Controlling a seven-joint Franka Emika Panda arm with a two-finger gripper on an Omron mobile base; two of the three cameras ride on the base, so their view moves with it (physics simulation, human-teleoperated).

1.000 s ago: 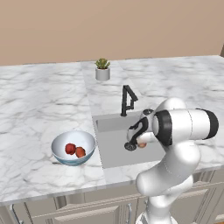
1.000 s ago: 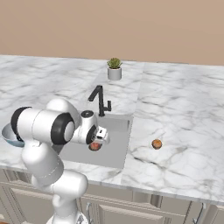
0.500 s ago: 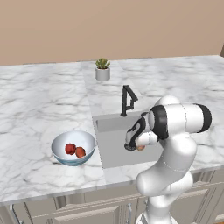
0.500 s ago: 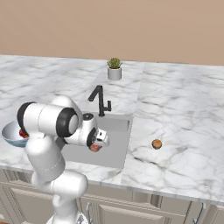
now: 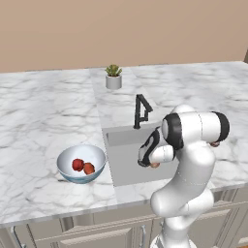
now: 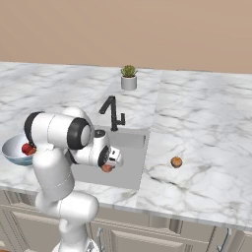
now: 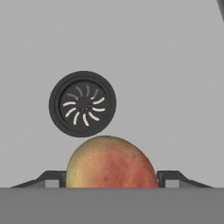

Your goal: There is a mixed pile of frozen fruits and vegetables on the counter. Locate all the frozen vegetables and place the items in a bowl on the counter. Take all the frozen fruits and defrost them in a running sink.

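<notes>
A: Why is the robot's hand (image 5: 154,163) down over the sink (image 5: 122,167)?

B: It has one fruit (image 7: 111,162) and I think it wants to let it go there, so water can thaw it. The two fingers (image 7: 168,176) pinch the fruit from both sides. Seen from the hand, the fruit hangs just above the grey sink floor, close to the dark round drain (image 7: 82,104).

A: Where are the other pieces?

B: The two red vegetables (image 5: 83,166) lie in the bowl (image 5: 67,170), on the desk (image 5: 38,126) just left of the sink, near the front edge. The second fruit (image 6: 176,161) sits alone on the desk to the right of the sink, well apart from it.

A: Is anything in the way?

B: Not much. The black faucet (image 5: 141,111) stands at the back edge of the sink, behind the hand. I see no water running from it. A small plant pot (image 5: 114,77) stands farther back on the desk, out of the way.
</notes>
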